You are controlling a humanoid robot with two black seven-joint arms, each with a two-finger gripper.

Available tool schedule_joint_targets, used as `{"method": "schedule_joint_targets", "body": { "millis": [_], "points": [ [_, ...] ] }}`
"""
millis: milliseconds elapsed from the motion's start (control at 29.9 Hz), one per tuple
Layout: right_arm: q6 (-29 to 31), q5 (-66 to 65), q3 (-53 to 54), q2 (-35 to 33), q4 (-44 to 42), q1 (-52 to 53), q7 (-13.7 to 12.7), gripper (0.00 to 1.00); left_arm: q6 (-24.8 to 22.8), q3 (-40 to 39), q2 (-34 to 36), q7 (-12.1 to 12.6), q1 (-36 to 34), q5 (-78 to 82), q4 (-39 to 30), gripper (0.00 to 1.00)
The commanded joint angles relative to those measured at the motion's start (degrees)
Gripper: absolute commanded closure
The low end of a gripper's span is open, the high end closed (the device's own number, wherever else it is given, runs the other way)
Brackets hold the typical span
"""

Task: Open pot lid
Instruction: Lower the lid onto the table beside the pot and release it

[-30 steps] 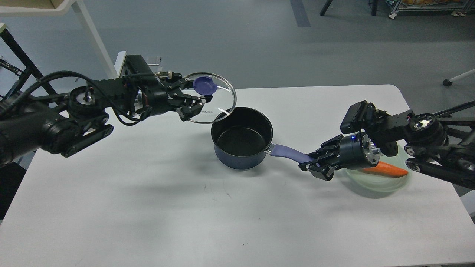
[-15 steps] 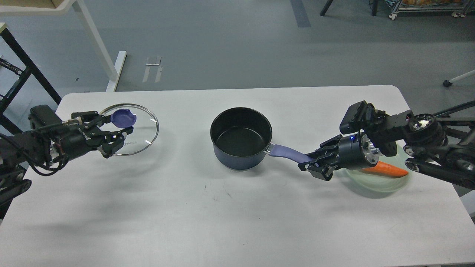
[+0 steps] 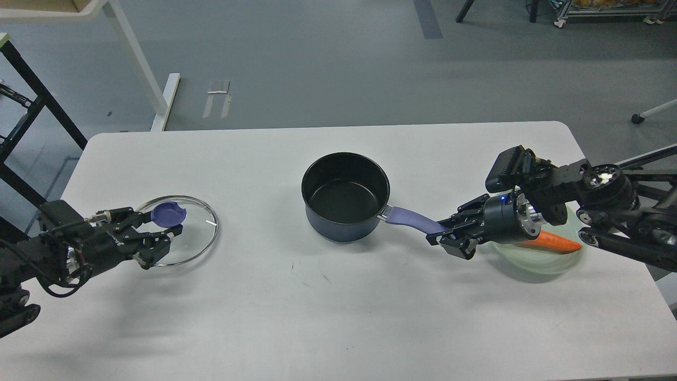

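Note:
The dark blue pot (image 3: 345,196) stands uncovered at the middle of the white table (image 3: 317,296), its purple handle (image 3: 412,218) pointing right. My right gripper (image 3: 447,238) is shut on the end of that handle. The glass lid (image 3: 193,233) with a purple knob (image 3: 168,214) is at the left of the table, low over or on the surface. My left gripper (image 3: 161,235) is shut on the lid at its knob.
A pale green plate (image 3: 545,259) with an orange carrot (image 3: 550,242) lies at the right, partly under my right arm. A white table leg (image 3: 140,63) and a black frame (image 3: 31,95) stand on the floor beyond the table's far left.
My left gripper has carried the lid from above the pot's left rim far to the left and down toward the table. The right gripper and pot have stayed put.

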Motion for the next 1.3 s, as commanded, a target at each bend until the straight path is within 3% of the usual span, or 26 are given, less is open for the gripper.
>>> {"method": "schedule_joint_targets", "body": {
  "millis": [0,167,268,401,502,636,736,903,1037,1271],
  "points": [
    [0.0,0.0,0.0,0.1,0.0,0.0,0.0,0.67,-0.1,0.0,-0.2,0.0,2.0,-0.1,0.5,0.55],
    [0.0,0.0,0.0,0.1,0.0,0.0,0.0,0.67,-0.1,-0.1,-0.2,0.0,3.0,-0.1,0.5,0.48],
    [0.0,0.0,0.0,0.1,0.0,-0.1,0.0,0.67,-0.1,0.0,-0.2,0.0,3.0,-1.0,0.5,0.29],
    [0.0,0.0,0.1,0.1,0.0,0.0,0.0,0.67,-0.1,0.0,-0.1,0.0,3.0,-1.7,0.4,0.23],
    [0.0,0.0,0.1,0.1,0.0,0.0,0.0,0.67,-0.1,-0.1,0.4,0.0,2.9,-1.8,-0.3,0.07],
    [0.0,0.0,0.1,0.0,0.0,0.0,0.0,0.66,-0.1,-0.2,1.0,0.0,2.3,-3.7,-2.1,0.03],
    [0.0,0.0,0.1,0.0,0.0,0.0,0.0,0.66,-0.7,-0.4,4.4,0.0,1.7,-7.5,-7.3,0.03],
    [0.0,0.0,0.1,0.0,0.0,0.0,0.0,0.66,-8.7,-1.0,7.3,0.0,-2.4,-18.2,-14.4,0.02],
    [0.0,0.0,0.1,-0.1,0.0,0.0,0.0,0.66,-13.8,-1.9,7.4,0.0,-7.3,-30.1,-14.8,0.02],
    [-0.1,0.0,0.0,-0.1,0.0,0.0,0.0,0.66,-31.6,-7.6,6.7,0.0,-10.7,-68.3,-13.7,0.01]
  ]
}}
